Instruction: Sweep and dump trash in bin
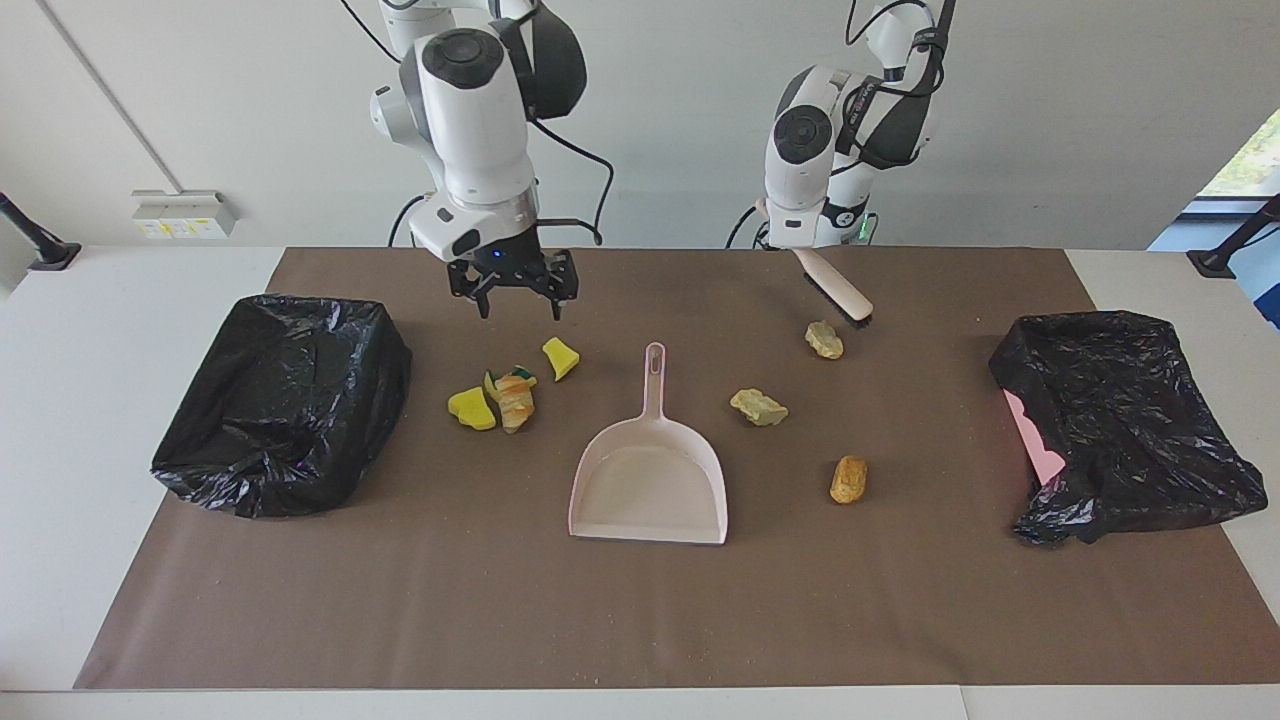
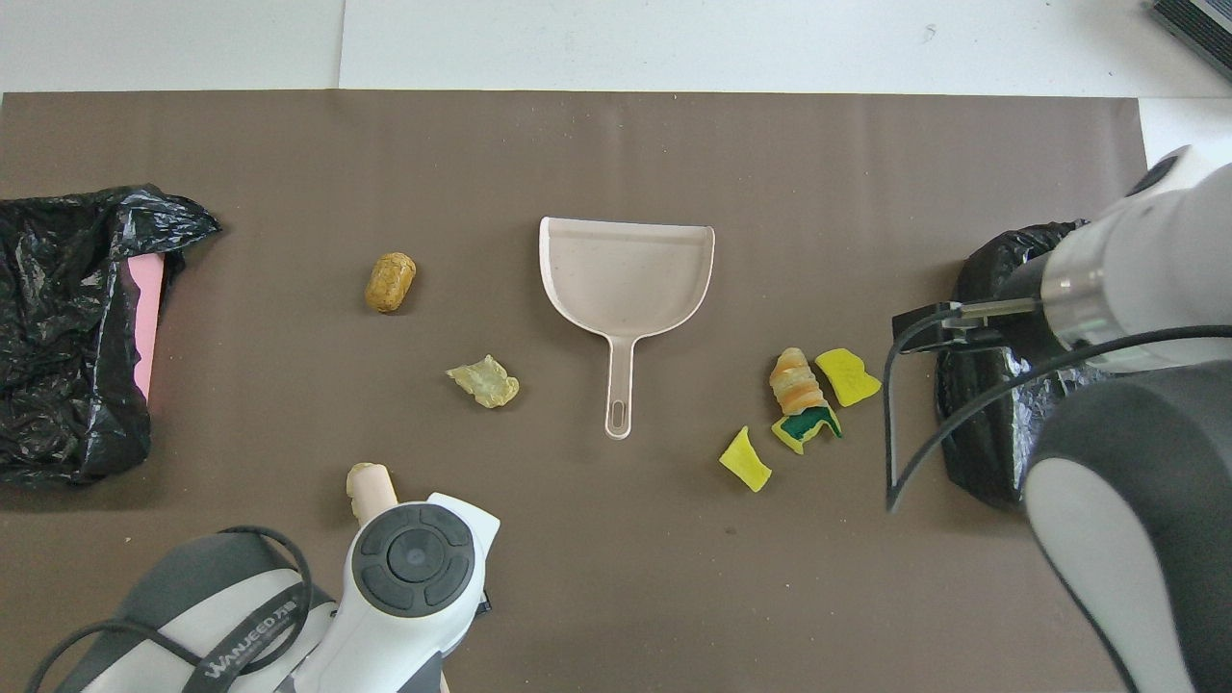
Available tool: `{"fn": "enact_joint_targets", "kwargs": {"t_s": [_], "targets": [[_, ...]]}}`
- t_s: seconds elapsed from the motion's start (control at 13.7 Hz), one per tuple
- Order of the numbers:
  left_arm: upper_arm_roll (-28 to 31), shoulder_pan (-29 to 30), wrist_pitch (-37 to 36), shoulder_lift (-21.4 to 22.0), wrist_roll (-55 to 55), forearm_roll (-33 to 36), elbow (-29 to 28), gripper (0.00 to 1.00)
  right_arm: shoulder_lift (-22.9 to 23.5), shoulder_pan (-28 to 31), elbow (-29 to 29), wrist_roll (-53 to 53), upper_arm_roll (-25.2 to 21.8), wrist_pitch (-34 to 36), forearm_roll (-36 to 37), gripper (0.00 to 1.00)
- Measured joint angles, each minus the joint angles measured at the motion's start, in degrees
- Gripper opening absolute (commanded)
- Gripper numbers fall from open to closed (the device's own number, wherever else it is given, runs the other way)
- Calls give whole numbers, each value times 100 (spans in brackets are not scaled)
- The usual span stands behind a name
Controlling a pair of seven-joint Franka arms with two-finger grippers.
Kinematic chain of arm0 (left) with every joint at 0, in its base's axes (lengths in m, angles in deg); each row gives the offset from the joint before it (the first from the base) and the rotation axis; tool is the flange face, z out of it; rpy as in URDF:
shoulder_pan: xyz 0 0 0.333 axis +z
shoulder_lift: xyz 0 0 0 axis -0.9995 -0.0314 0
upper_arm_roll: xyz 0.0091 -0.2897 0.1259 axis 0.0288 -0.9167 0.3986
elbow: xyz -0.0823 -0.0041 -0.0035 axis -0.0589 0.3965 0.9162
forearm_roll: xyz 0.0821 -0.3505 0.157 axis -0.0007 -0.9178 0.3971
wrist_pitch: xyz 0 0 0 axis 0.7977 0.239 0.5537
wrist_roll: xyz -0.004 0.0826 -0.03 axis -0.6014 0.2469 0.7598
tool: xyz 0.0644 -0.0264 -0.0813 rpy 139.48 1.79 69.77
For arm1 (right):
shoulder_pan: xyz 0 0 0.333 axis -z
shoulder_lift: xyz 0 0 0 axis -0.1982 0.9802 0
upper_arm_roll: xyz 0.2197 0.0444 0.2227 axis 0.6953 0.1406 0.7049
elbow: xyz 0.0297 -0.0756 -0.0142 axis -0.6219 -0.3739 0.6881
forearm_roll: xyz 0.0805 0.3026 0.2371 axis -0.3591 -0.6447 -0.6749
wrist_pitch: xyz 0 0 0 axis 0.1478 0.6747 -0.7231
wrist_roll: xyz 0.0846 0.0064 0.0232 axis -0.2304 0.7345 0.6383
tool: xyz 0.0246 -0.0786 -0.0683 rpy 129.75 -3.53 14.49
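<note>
Here the right tool [image 1: 512,300] hangs with fingers apart over the worktop [image 1: 640,620], above the yellow sponge bits [image 1: 472,408] and striped roll [image 1: 516,401] at the right arm's end. The left tool is hidden behind its arm, its state unreadable; a beige brush [image 1: 838,288] slants from it. The pink dustpan [image 1: 650,485] lies mid-worktop, tan lumps [image 1: 758,407] beside it.

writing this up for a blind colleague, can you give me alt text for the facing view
A pale pink dustpan lies mid-table on a brown mat, with scraps of trash scattered to both sides and a black-bagged bin at each end. The left end effector holds a beige hand brush down by one tan lump; the right end effector hangs open over the yellow scraps.
</note>
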Motion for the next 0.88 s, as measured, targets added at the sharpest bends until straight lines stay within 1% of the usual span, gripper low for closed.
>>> {"fn": "enact_joint_targets", "kwargs": {"t_s": [0.22,0.51,0.73,0.88], "targets": [[-23,22,561,194,469,-43,-446,0,559,-510,-1,-644,9,-536,-217,100],[-27,56,1200,173,607,-307,-630,0,944,-858,-41,-874,8,-704,-422,100],[-21,253,1705,-2,615,-434,-655,0,1053,-1054,-438,-951,8,-1240,-425,100],[-21,295,2161,-287,615,-527,-648,0,1107,-1137,-630,-988,8,-1489,-428,100]]}}
